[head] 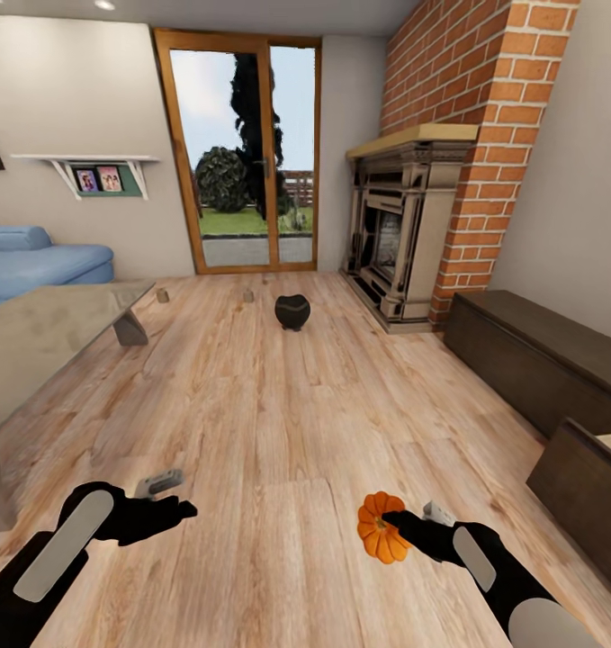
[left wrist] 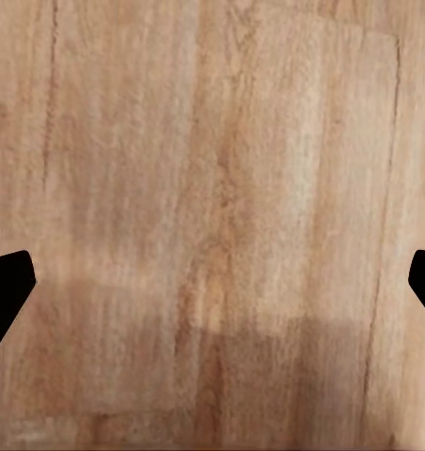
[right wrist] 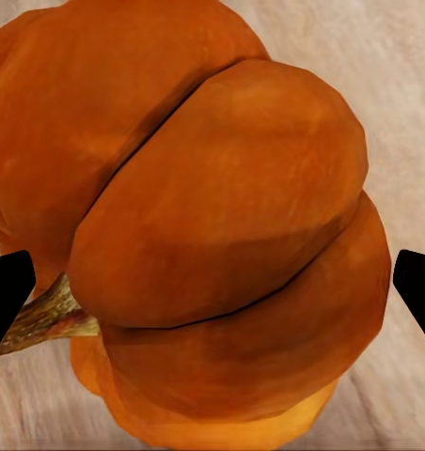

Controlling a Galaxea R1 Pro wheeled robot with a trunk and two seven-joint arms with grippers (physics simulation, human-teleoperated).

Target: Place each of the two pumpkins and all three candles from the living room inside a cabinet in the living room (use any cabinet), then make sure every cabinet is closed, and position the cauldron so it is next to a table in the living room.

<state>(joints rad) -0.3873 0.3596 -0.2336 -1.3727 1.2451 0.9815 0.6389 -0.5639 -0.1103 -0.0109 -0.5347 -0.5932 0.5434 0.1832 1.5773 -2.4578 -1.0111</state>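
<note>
Pumpkin (head: 381, 528): pinched by right gripper (head: 404, 522) (stem sideways); shallow hold may slip.
Left gripper (head: 172, 510): spread, empty.
Cabinet (head: 557, 355): a drawer open, allowing entry.
</note>
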